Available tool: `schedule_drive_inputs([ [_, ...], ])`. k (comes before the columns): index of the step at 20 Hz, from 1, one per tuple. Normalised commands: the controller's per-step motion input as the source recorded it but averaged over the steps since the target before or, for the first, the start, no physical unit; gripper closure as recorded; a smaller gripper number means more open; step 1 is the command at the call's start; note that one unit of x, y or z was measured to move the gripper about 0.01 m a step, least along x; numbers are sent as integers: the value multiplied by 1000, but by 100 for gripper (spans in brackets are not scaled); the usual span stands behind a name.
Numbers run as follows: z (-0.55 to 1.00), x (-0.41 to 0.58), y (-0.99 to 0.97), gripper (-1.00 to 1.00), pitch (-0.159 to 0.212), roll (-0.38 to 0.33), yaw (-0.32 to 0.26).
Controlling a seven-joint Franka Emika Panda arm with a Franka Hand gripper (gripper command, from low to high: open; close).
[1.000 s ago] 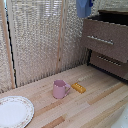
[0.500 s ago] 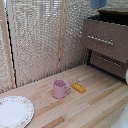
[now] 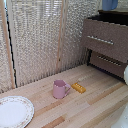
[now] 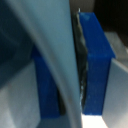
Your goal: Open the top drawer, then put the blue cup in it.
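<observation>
Drawer open below a raised cup

Top drawer (image 3: 106, 39) stands pulled out at two o'clock; blue cup (image 3: 109, 4) hangs directly above its cavity, so the move is straight down. Gripper (image 4: 75, 65) pinches the cup's wall.

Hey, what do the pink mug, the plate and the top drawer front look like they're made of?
The pink mug looks like glazed ceramic or possibly plastic: smooth, uniform colour. The plate seems to be ceramic, white with a faint patterned rim. The top drawer front looks like dark brown wood or veneer with a matte finish, and its slim bar handle looks like silvery metal.
</observation>
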Motion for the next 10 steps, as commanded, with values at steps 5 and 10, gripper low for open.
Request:
schedule_drive_inputs([
  [5, -349, 3, -482, 100, -2, 16, -24],
  [10, -52, 0, -85, -100, 2, -1, 18],
])
